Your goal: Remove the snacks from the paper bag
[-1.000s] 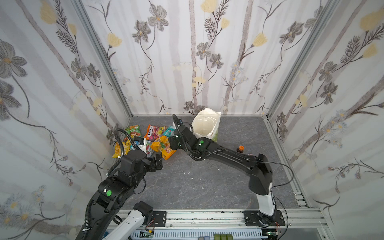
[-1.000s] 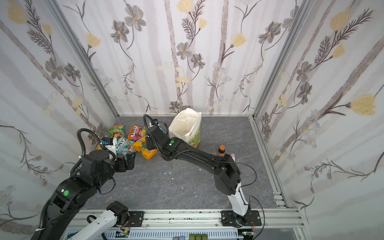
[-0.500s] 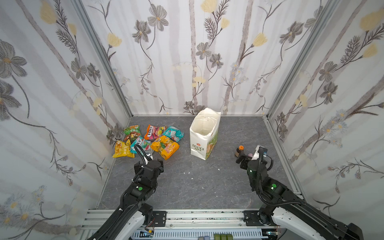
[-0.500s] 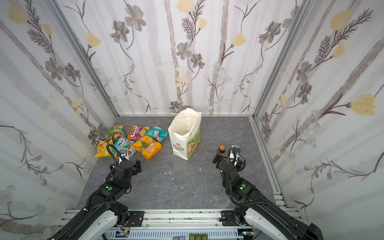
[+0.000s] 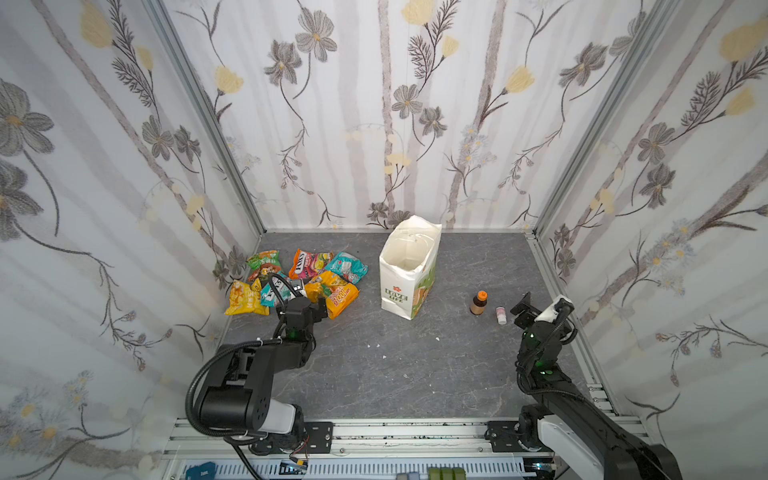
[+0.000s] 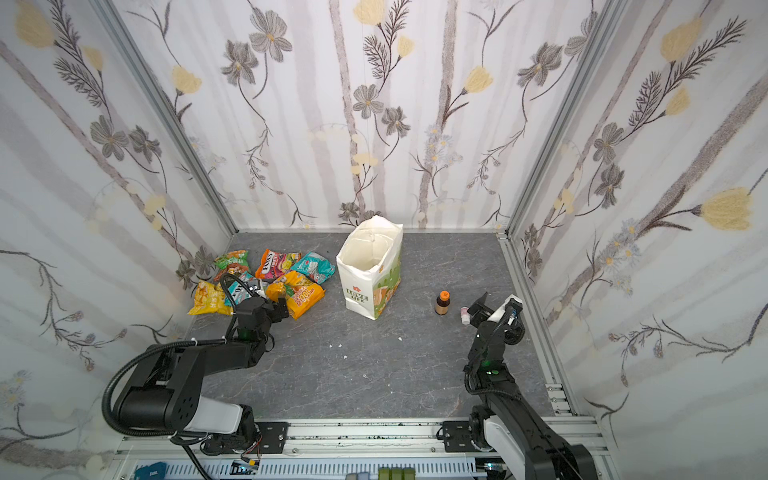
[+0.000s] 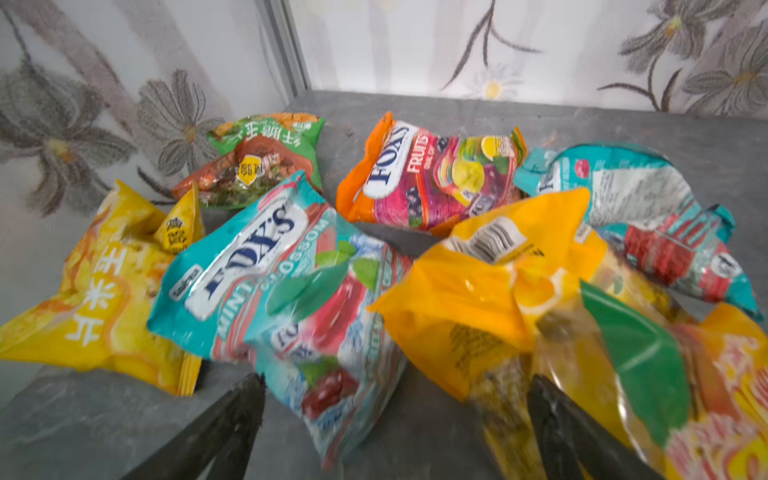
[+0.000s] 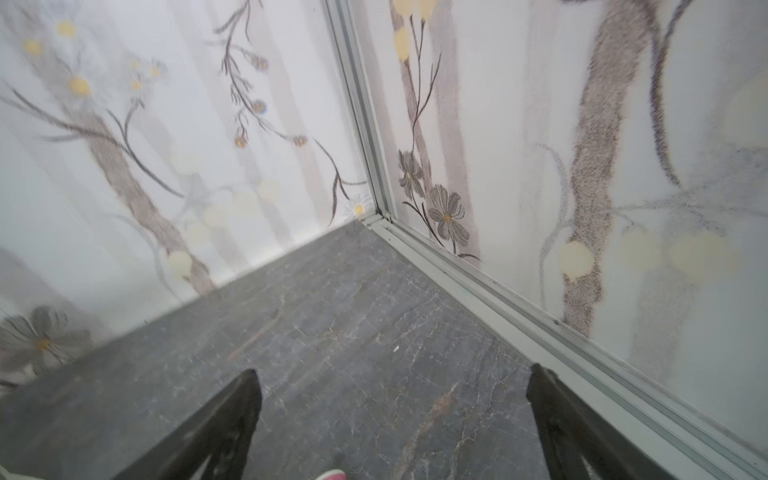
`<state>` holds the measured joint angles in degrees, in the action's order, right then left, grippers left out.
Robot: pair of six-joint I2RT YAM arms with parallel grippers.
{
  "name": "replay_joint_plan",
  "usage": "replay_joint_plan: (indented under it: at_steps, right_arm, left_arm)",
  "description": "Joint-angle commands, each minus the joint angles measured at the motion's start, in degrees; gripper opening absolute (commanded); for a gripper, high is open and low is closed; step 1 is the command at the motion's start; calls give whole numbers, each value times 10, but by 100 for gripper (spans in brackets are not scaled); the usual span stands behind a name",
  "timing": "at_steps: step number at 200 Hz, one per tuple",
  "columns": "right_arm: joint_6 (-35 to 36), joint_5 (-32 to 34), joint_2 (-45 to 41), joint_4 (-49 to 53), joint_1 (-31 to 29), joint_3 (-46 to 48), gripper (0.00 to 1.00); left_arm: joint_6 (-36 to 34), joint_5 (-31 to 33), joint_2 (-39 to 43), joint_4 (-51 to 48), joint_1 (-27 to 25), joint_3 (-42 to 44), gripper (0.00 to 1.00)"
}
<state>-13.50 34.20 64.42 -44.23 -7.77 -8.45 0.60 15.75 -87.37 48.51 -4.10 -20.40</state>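
Reads green "LOVE LIFE" under a red flower on the tall white paper carrier bag (image 5: 397, 297), beside an orange-green side picture. Among the crinkly foil snack packets (image 7: 270, 266): yellow with white characters, green over brown, orange-and-pink, teal with red and leaf-green (twice), orange-yellow. Small brown glass bottle (image 5: 478, 306), orange-capped. Grey veined tabletop (image 5: 415, 365); white wall panels (image 5: 374, 124), grey and yellow flowers.

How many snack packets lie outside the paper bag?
6, clustered left of the paper bag: green, pink-orange and teal at the back; yellow, teal mint and yellow-orange in front. The bag's bottom isn't fully visible, so more may be hidden.
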Motion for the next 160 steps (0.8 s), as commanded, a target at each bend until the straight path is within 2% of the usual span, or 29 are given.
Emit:
replay_joint_plan:
  at_steps: [1, 11, 20, 30, 46, 79, 95, 120, 160]
  right_arm:
    - [108, -53, 85, -178, -10, -17, 100]
    - [132, -81, 123, -241, -9, -22, 100]
    - [136, -83, 165, -283, -8, -24, 100]
    - [141, -107, 202, -334, -1, -21, 100]
    - [103, -173, 191, -233, 41, -54, 100]
    - [120, -227, 224, -342, 48, -19, 100]
    - [121, -234, 214, -293, 48, -34, 100]
    - [124, -238, 220, -318, 47, -26, 100]
    - [122, -241, 228, -298, 50, -40, 100]
  left_arm:
    - [8, -66, -16, 26, 19, -16, 100]
    - [3, -80, -33, 68, 29, -11, 100]
    - [12, -81, -22, 36, 30, -16, 100]
    - [9, -80, -30, 60, 32, -12, 100]
    - [10, -79, -29, 55, 32, -13, 100]
    - [11, -78, -27, 50, 31, -14, 100]
    - [11, -78, -26, 48, 31, -14, 100]
    - [11, -78, -27, 51, 31, -13, 100]
    - [10, -78, -27, 49, 31, -13, 100]
